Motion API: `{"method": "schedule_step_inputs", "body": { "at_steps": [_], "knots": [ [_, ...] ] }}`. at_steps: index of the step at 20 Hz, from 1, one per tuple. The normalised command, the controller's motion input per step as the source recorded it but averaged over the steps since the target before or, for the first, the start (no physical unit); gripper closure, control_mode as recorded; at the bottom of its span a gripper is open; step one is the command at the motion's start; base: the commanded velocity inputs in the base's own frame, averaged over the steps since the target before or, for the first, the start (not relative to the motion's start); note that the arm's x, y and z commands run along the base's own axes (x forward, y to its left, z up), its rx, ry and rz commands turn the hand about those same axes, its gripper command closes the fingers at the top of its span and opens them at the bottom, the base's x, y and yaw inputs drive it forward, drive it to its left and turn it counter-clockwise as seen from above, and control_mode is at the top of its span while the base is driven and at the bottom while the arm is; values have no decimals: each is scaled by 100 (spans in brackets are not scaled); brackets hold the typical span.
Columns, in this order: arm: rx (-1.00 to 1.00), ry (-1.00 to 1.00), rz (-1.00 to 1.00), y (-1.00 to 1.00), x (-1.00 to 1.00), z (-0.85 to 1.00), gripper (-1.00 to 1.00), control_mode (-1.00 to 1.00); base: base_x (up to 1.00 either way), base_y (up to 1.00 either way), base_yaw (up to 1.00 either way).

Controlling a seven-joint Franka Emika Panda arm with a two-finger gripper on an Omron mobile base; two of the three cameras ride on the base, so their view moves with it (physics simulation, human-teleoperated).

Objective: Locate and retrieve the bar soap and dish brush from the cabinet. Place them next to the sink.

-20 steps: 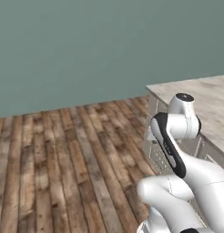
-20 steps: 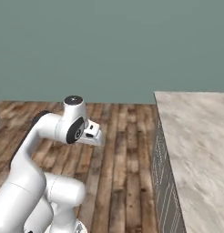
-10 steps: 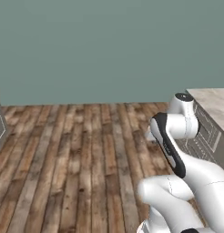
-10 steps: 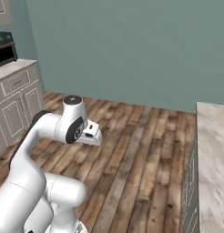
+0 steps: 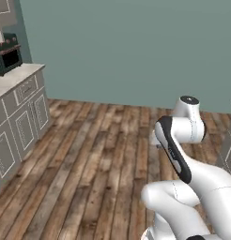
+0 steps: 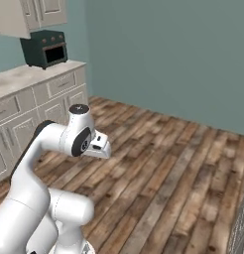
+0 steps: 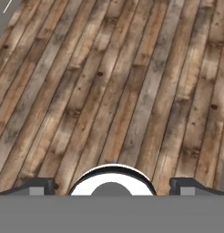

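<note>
I'm searching: gripper [image 7: 112, 184] wide and empty over the brown plank floor [image 7: 109, 82]; the cream wall cabinet [image 6: 32, 15] probably comes next.

Dark toaster oven [image 6: 44, 48] on counter [image 6: 25, 78] (left), plank floor [image 6: 163, 163] ahead

A home kitchen: cream panelled lower cabinets [image 6: 39, 106], a dark green toaster oven [image 6: 44, 48] on the marbled desk [image 6: 25, 77], and a brown wooden plank floor [image 6: 163, 163].
</note>
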Motion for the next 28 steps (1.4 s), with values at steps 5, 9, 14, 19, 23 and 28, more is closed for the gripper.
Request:
{"method": "schedule_step_inputs", "body": {
  "at_steps": [5,9,14,19,23,28],
  "knots": [
    [0,0,0,0,0,0,-100,100,42,1,38],
    [0,0,0,0,0,0,-100,100,81,0,26],
    [0,0,0,0,0,0,-100,100,74,4,25],
    [0,0,0,0,0,0,-100,100,87,2,24],
    [0,0,0,0,0,0,-100,100,95,0,26],
    [0,0,0,0,0,0,-100,100,83,0,32]
  ]
}}
